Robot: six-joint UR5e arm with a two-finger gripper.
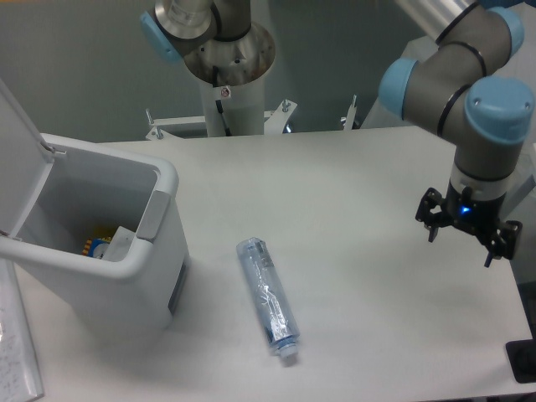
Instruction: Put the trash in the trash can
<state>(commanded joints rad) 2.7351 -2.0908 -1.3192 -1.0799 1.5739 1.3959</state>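
Observation:
The trash can (pixel 159 188) is a large white-grey bin at the left of the table, with its flip lid (pixel 21 167) standing open. My gripper (pixel 462 240) hangs over the right side of the table, far from the bin. Its fingers are spread open and hold nothing. No small whitish bag with a green mark shows on the table or in the gripper. Inside the bin lie a pale piece (pixel 122 242) and a yellow-blue item (pixel 96 246). I cannot tell what they are.
A long clear plastic bottle (pixel 267 294) lies on its side in the middle of the table, cap toward the front edge. The robot's base column (pixel 226 75) stands at the back. A dark object (pixel 523 360) sits at the front right corner.

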